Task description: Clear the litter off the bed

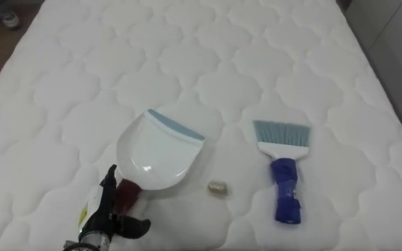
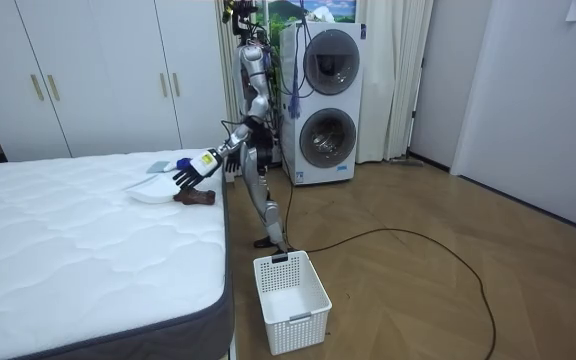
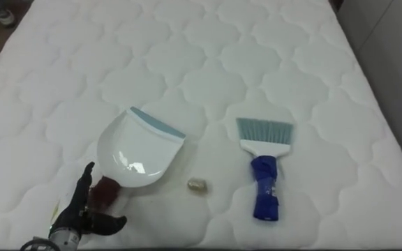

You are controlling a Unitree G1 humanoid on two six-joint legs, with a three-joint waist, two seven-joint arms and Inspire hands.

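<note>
Lying beside dustpan [image 1: 155,157]: scrap [image 1: 218,187] | left hand [image 1: 107,209] splayed at handle [image 1: 126,194]

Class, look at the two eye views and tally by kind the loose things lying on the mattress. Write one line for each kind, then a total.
white dustpan: 1
blue hand brush: 1
small piece of litter: 1
Total: 3

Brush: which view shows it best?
Left eye view: the brush lies whole on the mattress, bristles away from the robot. Right eye view shows the same. Room view catches a small blue bit of it beyond the left hand.
</note>
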